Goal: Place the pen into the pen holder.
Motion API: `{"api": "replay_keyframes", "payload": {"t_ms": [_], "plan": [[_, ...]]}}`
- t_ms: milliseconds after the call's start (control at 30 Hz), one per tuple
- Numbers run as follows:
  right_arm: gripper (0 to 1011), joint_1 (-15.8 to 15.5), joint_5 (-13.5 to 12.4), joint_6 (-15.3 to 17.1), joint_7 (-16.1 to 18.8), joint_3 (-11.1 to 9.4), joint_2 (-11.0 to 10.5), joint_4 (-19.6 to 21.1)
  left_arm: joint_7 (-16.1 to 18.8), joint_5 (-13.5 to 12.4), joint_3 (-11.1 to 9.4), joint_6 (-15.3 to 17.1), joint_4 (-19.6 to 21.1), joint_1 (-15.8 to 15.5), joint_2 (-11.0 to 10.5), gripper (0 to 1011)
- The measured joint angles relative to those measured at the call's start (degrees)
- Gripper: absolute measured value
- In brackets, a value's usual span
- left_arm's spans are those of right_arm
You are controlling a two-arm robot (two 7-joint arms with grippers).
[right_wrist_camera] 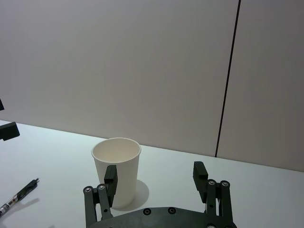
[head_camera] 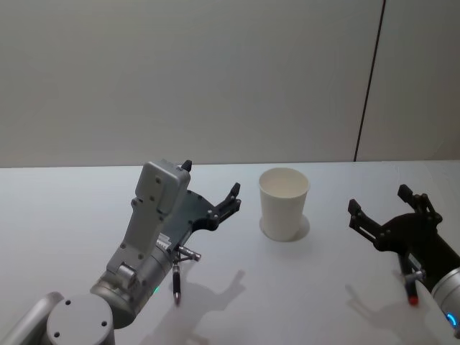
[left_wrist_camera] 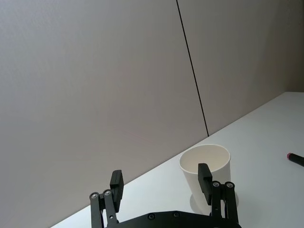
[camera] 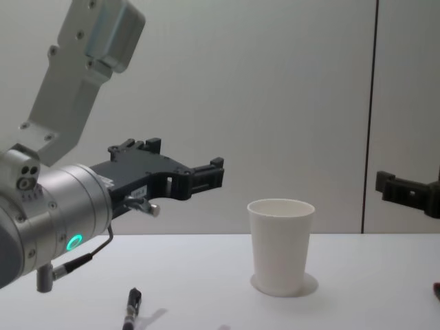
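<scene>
The pen holder (head_camera: 284, 203) is a white paper cup standing upright on the white table, between my two grippers; it also shows as the cup (left_wrist_camera: 205, 166), the cup (right_wrist_camera: 116, 166) and the cup (camera: 280, 244). A dark pen (head_camera: 176, 280) lies on the table under my left arm, seen too as the pen (right_wrist_camera: 19, 195) and the pen (camera: 132, 304). My left gripper (head_camera: 212, 183) hovers open and empty above the table, left of the cup, its fingers pointing toward it (left_wrist_camera: 160, 183). My right gripper (head_camera: 378, 199) hangs open and empty to the cup's right (right_wrist_camera: 155, 175).
A second pen with a red tip (head_camera: 411, 295) lies beside my right arm, also visible as the red-tipped pen (left_wrist_camera: 294, 158). A grey wall with a dark vertical seam (head_camera: 368, 86) rises right behind the table's far edge. Bare tabletop (head_camera: 65, 208) stretches to the left.
</scene>
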State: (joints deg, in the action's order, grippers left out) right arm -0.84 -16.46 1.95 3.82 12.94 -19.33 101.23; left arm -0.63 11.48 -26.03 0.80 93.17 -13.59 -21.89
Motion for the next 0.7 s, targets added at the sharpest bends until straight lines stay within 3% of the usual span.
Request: {"api": "replay_keyframes", "payload": {"t_ms": [433,700], "plan": [[1001,0.02,-0.16,0.07,0.06,-0.11,-0.04,0.00,0.00,0.00,0.00,0.00,0.00,0.00,0.00,1003],[1001,0.27,-2.76,2.16,0.43,-1.05,-0.50,0.22,0.00,0.00,0.00,0.00,0.00,0.00,0.00,1003]]}}
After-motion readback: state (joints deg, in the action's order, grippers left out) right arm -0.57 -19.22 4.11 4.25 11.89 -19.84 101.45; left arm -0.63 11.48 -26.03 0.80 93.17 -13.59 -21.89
